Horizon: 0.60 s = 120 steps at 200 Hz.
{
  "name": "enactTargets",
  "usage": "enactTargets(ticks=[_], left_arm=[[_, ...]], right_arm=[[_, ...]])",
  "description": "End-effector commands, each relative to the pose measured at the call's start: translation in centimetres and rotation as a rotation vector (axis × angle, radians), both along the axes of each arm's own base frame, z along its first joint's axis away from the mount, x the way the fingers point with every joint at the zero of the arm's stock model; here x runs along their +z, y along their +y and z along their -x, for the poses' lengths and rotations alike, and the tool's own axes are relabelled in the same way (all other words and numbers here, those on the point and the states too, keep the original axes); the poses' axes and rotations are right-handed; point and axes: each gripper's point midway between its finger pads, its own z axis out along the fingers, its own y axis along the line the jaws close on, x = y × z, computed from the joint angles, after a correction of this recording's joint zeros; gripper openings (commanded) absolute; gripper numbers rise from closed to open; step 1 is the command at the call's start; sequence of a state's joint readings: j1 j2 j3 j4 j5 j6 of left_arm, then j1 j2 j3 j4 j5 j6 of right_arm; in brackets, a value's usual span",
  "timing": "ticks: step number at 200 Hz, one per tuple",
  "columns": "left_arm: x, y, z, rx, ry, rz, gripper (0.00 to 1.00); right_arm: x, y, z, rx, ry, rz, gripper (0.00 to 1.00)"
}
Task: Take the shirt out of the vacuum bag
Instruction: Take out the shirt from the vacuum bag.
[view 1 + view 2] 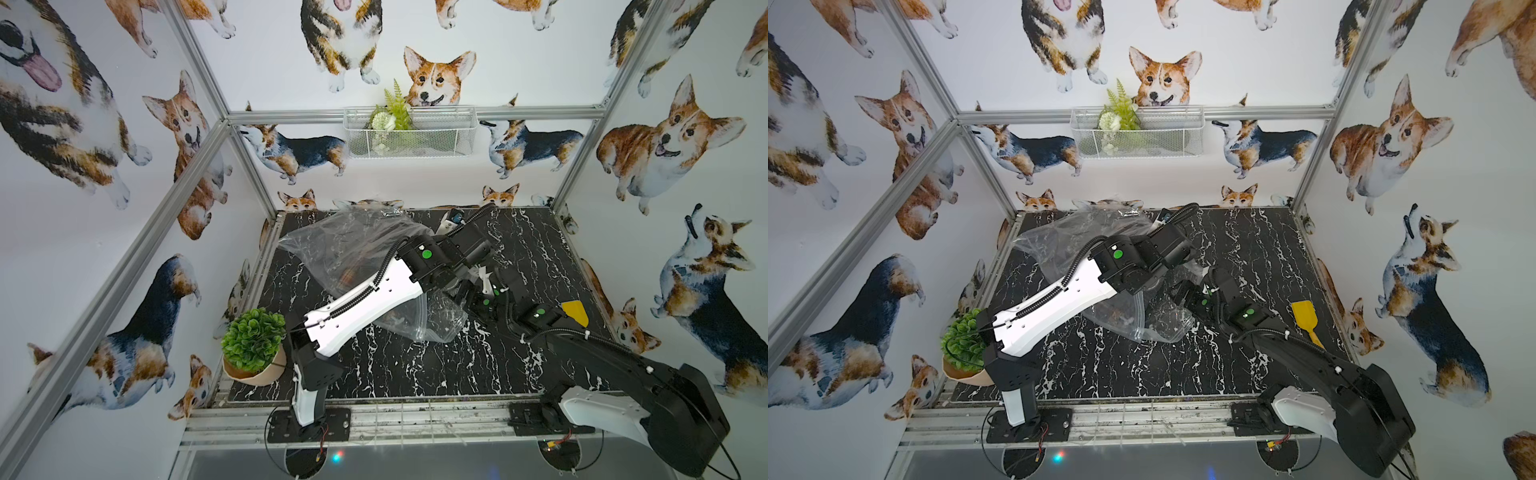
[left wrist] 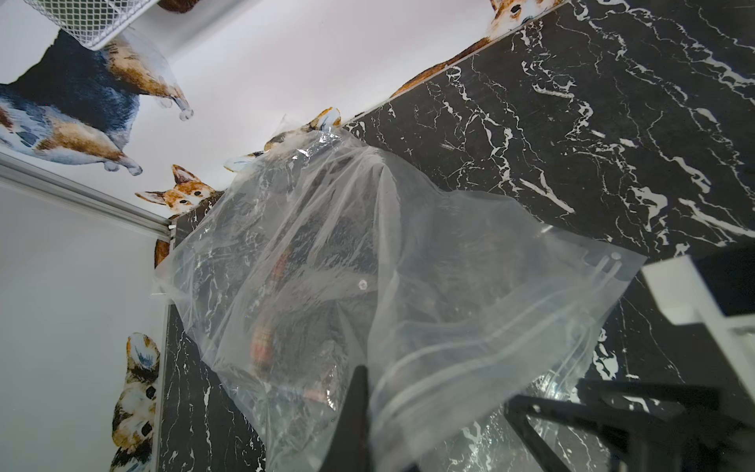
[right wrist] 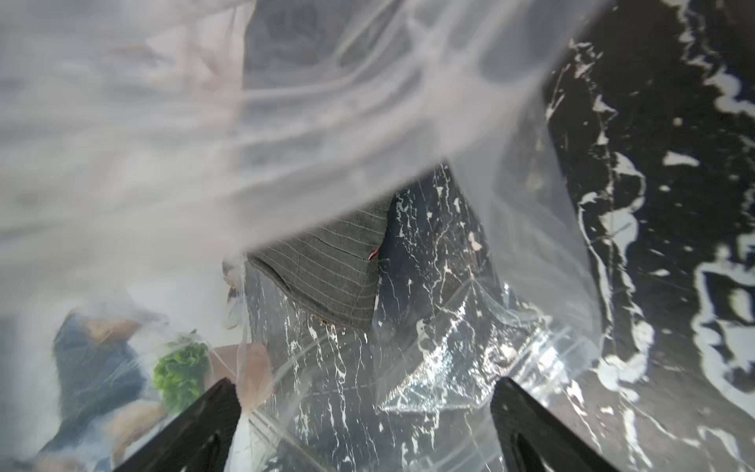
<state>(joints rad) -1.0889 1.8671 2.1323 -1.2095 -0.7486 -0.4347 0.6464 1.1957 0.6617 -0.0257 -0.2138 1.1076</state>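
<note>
The vacuum bag (image 1: 349, 249) (image 2: 429, 265) is clear, crinkled plastic, raised off the black marble table at its near end and sagging toward the back left. My left gripper (image 2: 365, 374) is shut on the bag's zip-seal edge; one black finger shows and the plastic covers the other. A small round valve (image 2: 362, 285) sits on the upper sheet. The shirt (image 3: 331, 274), grey with thin stripes, lies inside, a corner showing at the open mouth. It reads as a dark lump (image 2: 310, 327) through the plastic. My right gripper (image 3: 365, 384) (image 1: 1179, 291) stands open at the mouth, its fingers wide apart over the lower sheet, holding nothing.
A potted green plant (image 1: 253, 340) stands at the table's near left corner. A yellow scraper (image 1: 575, 311) lies at the right edge beside the right arm. A white wire basket (image 1: 409, 133) hangs on the back wall. Corgi-print walls close in three sides of the table (image 1: 415, 374).
</note>
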Motion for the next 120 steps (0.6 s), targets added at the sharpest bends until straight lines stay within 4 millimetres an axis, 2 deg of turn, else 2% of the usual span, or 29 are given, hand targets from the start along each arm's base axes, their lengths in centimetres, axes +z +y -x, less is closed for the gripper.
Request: enactTargets(ticks=[1, 35, 66, 93, 120], left_arm=[[0.0, -0.1, 0.1, 0.014, 0.007, 0.043, 0.00], [-0.6, -0.7, 0.2, 0.001, 0.029, 0.050, 0.00], [-0.8, -0.6, 0.5, -0.003, 0.041, 0.052, 0.00], [-1.2, -0.2, 0.8, -0.003, 0.052, 0.048, 0.00], [-1.5, 0.2, 1.2, -0.002, 0.057, 0.050, 0.00]], right_arm=[[1.3, 2.3, -1.8, -0.007, -0.053, -0.094, 1.00], [0.6, 4.4, -2.4, -0.001, -0.094, -0.038, 1.00], [-1.8, 5.6, -3.5, -0.003, -0.058, -0.032, 1.00], [-4.3, 5.9, -4.1, -0.035, -0.031, -0.041, 1.00], [-5.1, 7.2, -5.0, -0.020, -0.023, -0.057, 1.00]])
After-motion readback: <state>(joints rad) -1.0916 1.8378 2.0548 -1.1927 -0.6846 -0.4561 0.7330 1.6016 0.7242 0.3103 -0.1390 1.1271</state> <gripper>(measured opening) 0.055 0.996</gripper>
